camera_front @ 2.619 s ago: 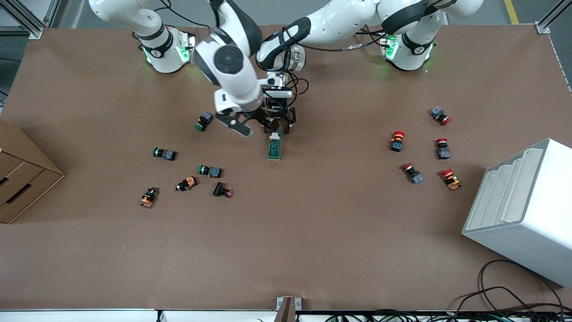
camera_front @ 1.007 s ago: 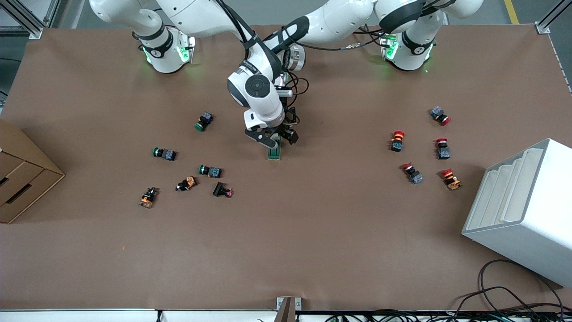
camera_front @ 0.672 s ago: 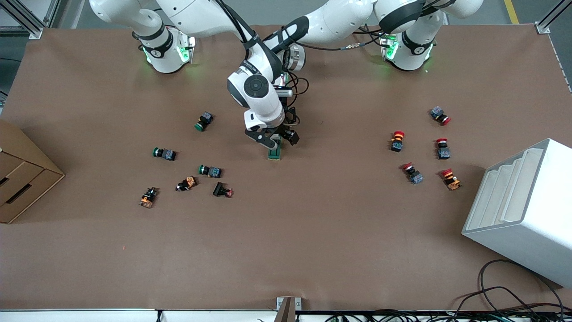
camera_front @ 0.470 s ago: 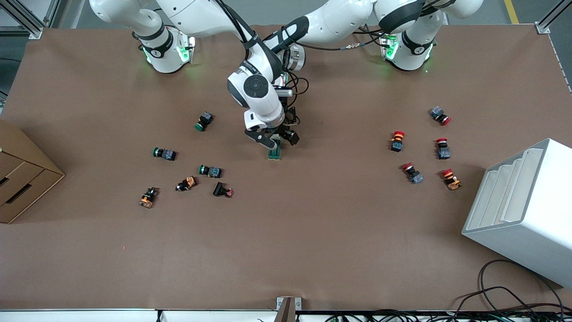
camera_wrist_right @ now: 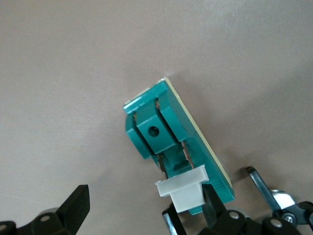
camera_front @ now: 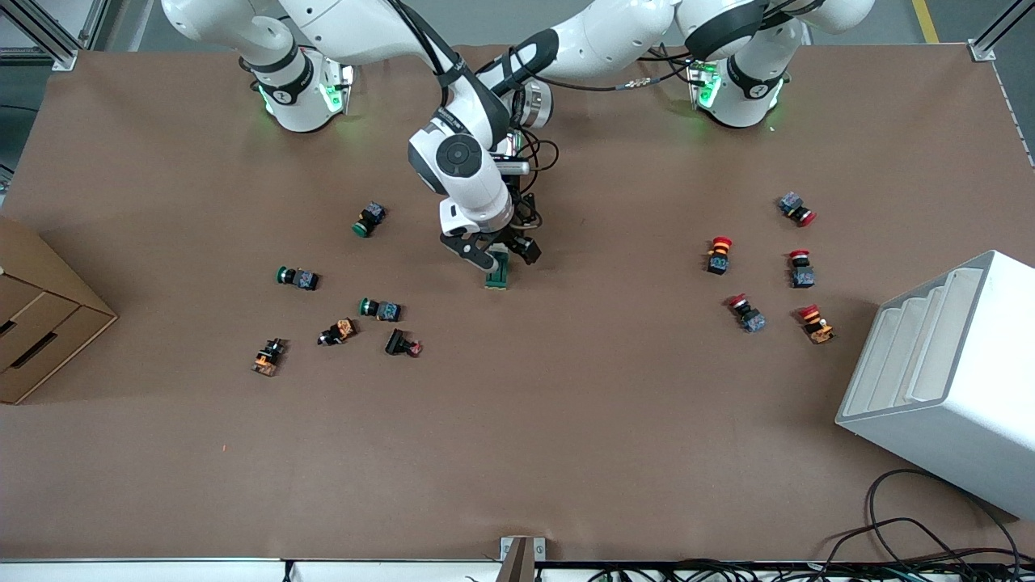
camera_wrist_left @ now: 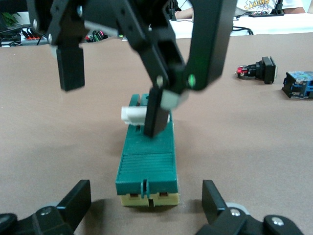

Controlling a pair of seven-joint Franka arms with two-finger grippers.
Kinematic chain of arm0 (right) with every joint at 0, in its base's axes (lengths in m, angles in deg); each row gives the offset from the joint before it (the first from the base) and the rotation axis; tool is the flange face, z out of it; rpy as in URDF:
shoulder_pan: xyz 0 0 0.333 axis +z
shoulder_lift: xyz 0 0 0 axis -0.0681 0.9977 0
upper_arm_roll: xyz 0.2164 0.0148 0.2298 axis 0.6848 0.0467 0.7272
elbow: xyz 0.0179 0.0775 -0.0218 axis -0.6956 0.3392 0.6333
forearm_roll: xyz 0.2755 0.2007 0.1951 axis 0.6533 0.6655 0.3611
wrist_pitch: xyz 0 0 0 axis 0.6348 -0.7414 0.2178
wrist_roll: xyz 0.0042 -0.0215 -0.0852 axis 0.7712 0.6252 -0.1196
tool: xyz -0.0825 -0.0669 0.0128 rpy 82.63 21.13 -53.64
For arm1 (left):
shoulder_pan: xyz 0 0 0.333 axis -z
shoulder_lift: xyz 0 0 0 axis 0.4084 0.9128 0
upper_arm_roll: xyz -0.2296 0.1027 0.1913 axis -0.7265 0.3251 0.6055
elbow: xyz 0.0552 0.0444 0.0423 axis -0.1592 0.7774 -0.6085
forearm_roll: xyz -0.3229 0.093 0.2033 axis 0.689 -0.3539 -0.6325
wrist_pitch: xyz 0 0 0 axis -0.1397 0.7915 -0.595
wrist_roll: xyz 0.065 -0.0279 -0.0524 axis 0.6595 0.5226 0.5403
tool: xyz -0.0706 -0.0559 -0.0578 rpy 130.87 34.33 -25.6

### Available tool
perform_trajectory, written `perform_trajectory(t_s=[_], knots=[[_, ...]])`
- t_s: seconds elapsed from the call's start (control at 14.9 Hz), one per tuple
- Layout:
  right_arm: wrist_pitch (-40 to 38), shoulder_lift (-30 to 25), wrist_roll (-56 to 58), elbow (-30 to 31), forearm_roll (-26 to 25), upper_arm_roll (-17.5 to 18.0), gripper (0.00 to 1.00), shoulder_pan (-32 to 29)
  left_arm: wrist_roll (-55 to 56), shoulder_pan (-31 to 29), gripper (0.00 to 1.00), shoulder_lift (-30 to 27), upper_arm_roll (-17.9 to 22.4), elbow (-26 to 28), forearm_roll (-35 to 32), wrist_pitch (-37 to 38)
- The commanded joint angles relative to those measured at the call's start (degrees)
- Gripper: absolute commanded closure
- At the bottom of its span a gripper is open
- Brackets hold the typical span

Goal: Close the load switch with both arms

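The dark green load switch point(camera_front: 498, 278) lies flat on the brown table near the middle. My right gripper point(camera_front: 506, 254) is over it, open. In the right wrist view point(camera_wrist_right: 145, 208) one finger point(camera_wrist_right: 213, 208) is above the switch, near its white lever point(camera_wrist_right: 183, 192). The left wrist view shows that finger point(camera_wrist_left: 154, 115) in front of the lever point(camera_wrist_left: 131, 113). My left gripper point(camera_wrist_left: 145, 197) is open. Its fingers flank the switch's cream-bottomed end point(camera_wrist_left: 146, 164) without touching it. In the front view my right hand mostly hides it.
Several green and orange push buttons point(camera_front: 380, 309) lie toward the right arm's end. Several red ones point(camera_front: 718, 254) lie toward the left arm's end. A cardboard box point(camera_front: 40, 315) and a white stepped rack point(camera_front: 946, 380) stand at the table's ends.
My right arm swung over and lowered its open gripper over the switch. Over the last second the left gripper has stayed still and the right one has moved slightly. The switch stays in place.
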Motion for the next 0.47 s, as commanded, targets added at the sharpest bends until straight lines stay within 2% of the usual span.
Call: perform_trajectory(t_s=[0.0,0.4], knots=[[3.29,1.58,1.06,-4.29,0.41,-0.07,0.0,-2.05,0.54,0.73,0.0,2.5,0.46,-0.34,-0.22,-0.26],[3.46,1.75,1.15,-4.56,0.32,-0.16,0.0,-2.22,0.54,0.73,0.0,2.5,0.46,-0.17,-0.31,0.79]])
